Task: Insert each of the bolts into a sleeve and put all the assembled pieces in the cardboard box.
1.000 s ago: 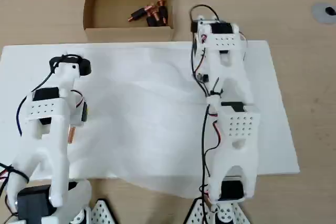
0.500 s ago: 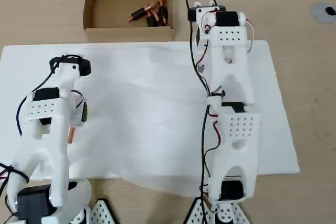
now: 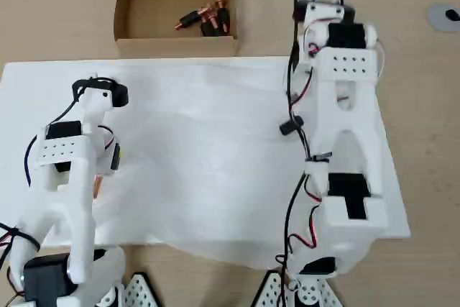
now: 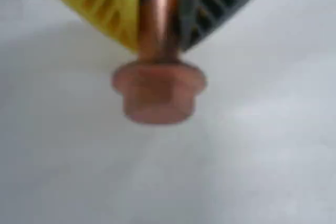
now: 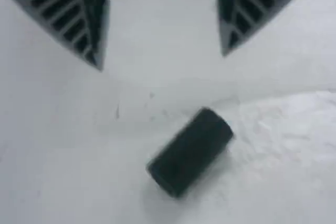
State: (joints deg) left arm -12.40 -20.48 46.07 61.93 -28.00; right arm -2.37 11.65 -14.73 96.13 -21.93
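Jaws of the left gripper (image 4: 157, 30) are clamped on the shank of a copper bolt (image 4: 157, 77), whose hexagonal head hangs free just above the white sheet (image 4: 262, 171). The shank's other end is hidden between the fingers.

Jaws of the right gripper (image 5: 161, 56) stand well apart and hold nothing. A black sleeve (image 5: 190, 150) lies on its side on the sheet, past the fingertips rather than between them, and askew to the line of the jaws.

Farther off, beyond the sheet's far edge, the cardboard box (image 3: 129, 12) sits on the table (image 3: 417, 91) with several assembled pieces (image 3: 206, 18) already inside.

Assessment: one bolt and one sleeve appear left to join, with the sleeve pick-up as the step in hand.

Hazards noted:
- Closing from this position would likely miss the sleeve, since it lies clear of the jaws.
- The sleeve is round and rests on its side, so a glancing touch from one finger could roll it away.
- Its oblique lie invites a skewed grip, which would leave the bore out of line with the bolt.
- The bolt's head is its free end. The head end cannot go into the sleeve, so the bolt may need re-gripping.
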